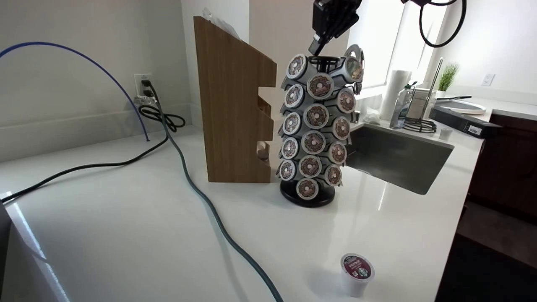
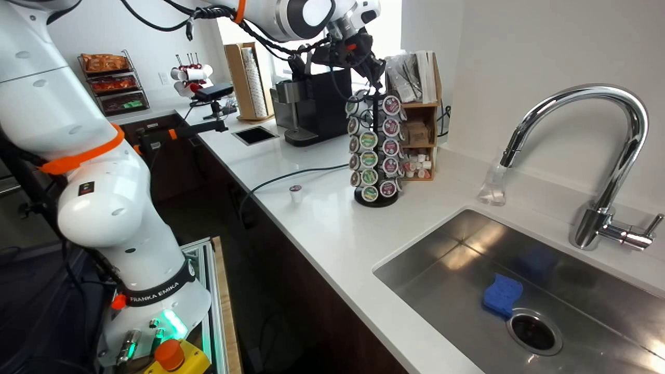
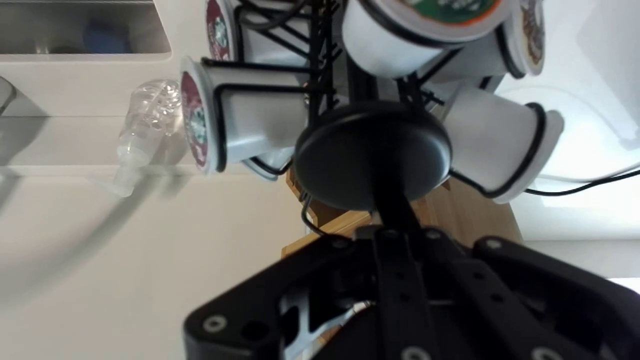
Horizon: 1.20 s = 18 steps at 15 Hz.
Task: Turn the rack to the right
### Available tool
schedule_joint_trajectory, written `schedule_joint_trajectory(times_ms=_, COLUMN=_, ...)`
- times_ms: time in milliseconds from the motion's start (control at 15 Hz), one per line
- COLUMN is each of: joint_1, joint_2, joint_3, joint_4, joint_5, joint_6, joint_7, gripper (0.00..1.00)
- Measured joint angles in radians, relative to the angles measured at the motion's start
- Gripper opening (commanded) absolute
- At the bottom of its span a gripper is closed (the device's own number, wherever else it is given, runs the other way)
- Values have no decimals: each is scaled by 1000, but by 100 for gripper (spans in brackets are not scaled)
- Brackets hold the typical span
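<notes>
The rack is a tall black wire carousel full of coffee pods, and its round dark base (image 1: pixel 308 203) stands upright on the counter; it also shows in an exterior view (image 2: pixel 376 200). In the wrist view its round black top cap (image 3: pixel 335 162) is in the middle, with pods around it. My gripper (image 1: pixel 315 47) comes down from above at the rack's top, also in an exterior view (image 2: pixel 376 83). In the wrist view the fingers (image 3: pixel 397 210) are together and point at the cap. I cannot tell whether the tips touch it. Nothing shows between them.
A tall slanted wooden block (image 1: pixel 235 113) stands close beside the rack. A loose coffee pod (image 1: pixel 356 272) sits on the counter. A cable (image 1: pixel 209 205) crosses the counter. A sink (image 1: pixel 394 161), a faucet (image 2: pixel 618 101) and a coffee machine (image 2: pixel 324 104) are nearby.
</notes>
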Motion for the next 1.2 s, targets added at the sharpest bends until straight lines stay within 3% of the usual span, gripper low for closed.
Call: schedule_joint_trajectory(times_ms=1200, joint_1=10, joint_2=-11, joint_3=-12, joint_4=1, joint_5=69, joint_6=-38, joint_7=-92, gripper=0)
